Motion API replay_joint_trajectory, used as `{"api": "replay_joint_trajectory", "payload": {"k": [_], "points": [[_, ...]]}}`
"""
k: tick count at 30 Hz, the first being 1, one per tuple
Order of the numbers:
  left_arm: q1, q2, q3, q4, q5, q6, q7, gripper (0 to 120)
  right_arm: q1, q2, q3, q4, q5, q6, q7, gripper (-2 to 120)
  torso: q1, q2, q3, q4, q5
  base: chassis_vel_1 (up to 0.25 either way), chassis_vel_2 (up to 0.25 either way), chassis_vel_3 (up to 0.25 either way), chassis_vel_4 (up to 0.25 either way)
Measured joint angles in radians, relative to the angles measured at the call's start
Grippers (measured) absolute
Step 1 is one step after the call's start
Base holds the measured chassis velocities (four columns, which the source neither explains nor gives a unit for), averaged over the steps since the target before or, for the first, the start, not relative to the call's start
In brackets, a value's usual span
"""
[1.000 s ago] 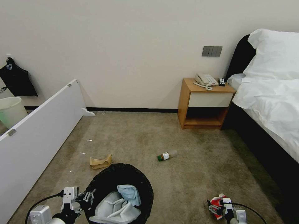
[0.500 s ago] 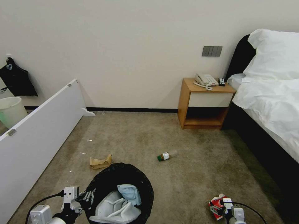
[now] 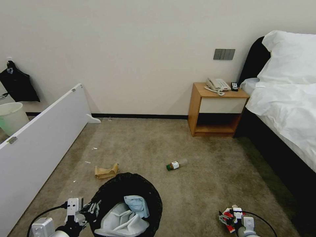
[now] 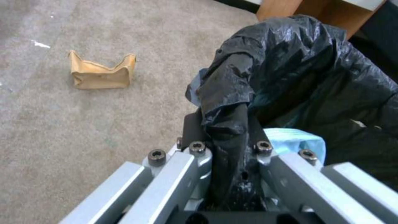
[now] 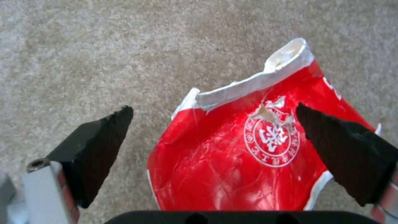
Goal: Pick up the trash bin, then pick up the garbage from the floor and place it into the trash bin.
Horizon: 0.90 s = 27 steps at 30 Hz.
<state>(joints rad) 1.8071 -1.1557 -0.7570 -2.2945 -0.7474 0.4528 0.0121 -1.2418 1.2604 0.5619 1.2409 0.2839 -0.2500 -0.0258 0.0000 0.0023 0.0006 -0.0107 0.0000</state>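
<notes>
Left gripper (image 4: 228,155) jaws clamped on the black-bag-lined round trash bin (image 3: 126,205), held low at front-left. Right gripper (image 5: 215,146), jaws apart, straddles the crumpled red packet (image 5: 244,155) on the beige carpet (image 3: 197,184). Step: grasping garbage. Next calls for closing, lifting, carrying across to the bin.

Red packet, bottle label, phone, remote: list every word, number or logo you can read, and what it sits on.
Red packet: round white seal with characters at its centre and a ring of script, too blurred to read.
Green-capped bottle: white label, print too small to read.
Telephone and remote on the nightstand: nothing legible.
</notes>
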Motion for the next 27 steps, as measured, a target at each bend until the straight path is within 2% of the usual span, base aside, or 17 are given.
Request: {"api": "replay_joint_trajectory", "payload": {"k": [1, 2, 5, 6, 7, 10, 13, 14, 16, 17, 19, 20, 22, 24, 25, 27], "points": [[0.000, 0.000, 0.000, 0.000, 0.000, 0.000, 0.000, 4, -0.001, 0.001, 0.000, 0.003, 0.007, -0.004, 0.003, 93, 0.000, 0.000, 0.000, 0.0000, 0.0000, 0.000, 0.000, 0.000, 0.000], [0.000, 0.000, 0.000, 0.000, 0.000, 0.000, 0.000, 4, -0.001, 0.001, 0.000, 0.003, 0.007, -0.004, 0.003, 93, 0.000, 0.000, 0.000, 0.0000, 0.0000, 0.000, 0.000, 0.000, 0.000], [0.000, 0.000, 0.000, -0.001, -0.001, -0.001, 0.001, 4, -0.003, 0.001, 0.002, 0.004, 0.009, -0.006, 0.003, 79, 0.000, 0.000, 0.000, 0.0001, 0.0000, 0.000, 0.000, 0.000, 0.000], [0.000, 0.000, 0.000, -0.001, -0.001, -0.001, 0.001, 4, -0.003, 0.001, 0.002, 0.004, 0.009, -0.006, 0.003, 79, 0.000, 0.000, 0.000, 0.0001, 0.0000, 0.000, 0.000, 0.000, 0.000], [0.000, 0.000, 0.001, -0.001, -0.001, -0.001, 0.001, 4, -0.006, 0.000, 0.003, 0.004, 0.009, -0.006, 0.003, 72, 0.000, 0.000, 0.000, 0.0000, 0.0000, 0.000, 0.000, 0.000, 0.000], [0.000, 0.000, 0.002, 0.000, -0.001, -0.001, 0.001, 4, -0.008, -0.001, 0.005, 0.004, 0.009, -0.006, 0.003, 67, 0.000, 0.000, 0.000, 0.0001, 0.0000, 0.000, 0.000, 0.000, 0.000], [-0.006, 0.003, 0.006, 0.001, -0.003, -0.001, 0.001, 4, -0.014, -0.005, 0.011, 0.008, 0.008, -0.006, 0.001, 48, 0.000, 0.000, 0.000, 0.0000, 0.0000, 0.000, 0.000, 0.000, 0.000], [-0.006, 0.003, 0.006, 0.001, -0.003, -0.001, 0.001, 4, -0.014, -0.005, 0.011, 0.008, 0.008, -0.006, 0.001, 48, 0.000, 0.000, 0.000, 0.0000, 0.0000, 0.000, 0.000, 0.000, 0.000], [-0.009, 0.006, 0.007, 0.002, -0.006, -0.001, 0.001, 4, -0.018, -0.006, 0.015, 0.011, 0.008, -0.006, 0.000, 39, 0.000, 0.000, 0.000, 0.0000, 0.0000, 0.000, 0.000, 0.000, 0.000], [-0.009, 0.006, 0.007, 0.002, -0.006, -0.001, 0.001, 4, -0.018, -0.006, 0.015, 0.011, 0.008, -0.006, 0.000, 39, 0.000, 0.000, 0.000, 0.0000, 0.0000, 0.000, 0.000, 0.000, 0.000], [-0.009, 0.009, 0.006, 0.002, -0.009, 0.000, 0.001, 4, -0.023, -0.007, 0.017, 0.014, 0.007, -0.006, 0.000, 27, 0.000, 0.000, 0.000, 0.0000, 0.0000, 0.000, 0.000, 0.000, 0.000], [-0.009, 0.009, 0.006, 0.002, -0.009, 0.000, 0.001, 4, -0.023, -0.007, 0.017, 0.014, 0.007, -0.006, 0.000, 27, 0.000, 0.000, 0.000, 0.0000, 0.0000, 0.000, 0.000, 0.000, 0.000], [-0.009, 0.012, 0.005, 0.004, -0.012, 0.001, 0.001, 4, -0.030, -0.006, 0.021, 0.018, 0.006, -0.006, -0.001, 16, 0.000, 0.000, 0.000, 0.0000, 0.0000, 0.000, 0.000, 0.000, 0.000], [-0.009, 0.013, 0.005, 0.005, -0.013, 0.001, 0.001, 4, -0.031, -0.006, 0.022, 0.019, 0.006, -0.006, -0.001, 15, 0.000, 0.000, 0.000, 0.0000, 0.0000, 0.000, 0.000, 0.000, 0.000], [-0.010, 0.014, 0.005, 0.006, -0.015, 0.001, 0.001, 4, -0.037, -0.005, 0.026, 0.024, 0.005, -0.006, -0.002, 5, 0.000, 0.000, 0.000, 0.0000, 0.0000, 0.000, 0.000, 0.000, 0.000], [-0.011, 0.015, 0.005, 0.007, -0.016, 0.001, 0.001, 4, -0.041, -0.005, 0.029, 0.028, 0.004, -0.006, -0.002, 1, 0.000, 0.000, 0.000, 0.0001, 0.0000, 0.000, 0.000, 0.000, 0.000]]}}
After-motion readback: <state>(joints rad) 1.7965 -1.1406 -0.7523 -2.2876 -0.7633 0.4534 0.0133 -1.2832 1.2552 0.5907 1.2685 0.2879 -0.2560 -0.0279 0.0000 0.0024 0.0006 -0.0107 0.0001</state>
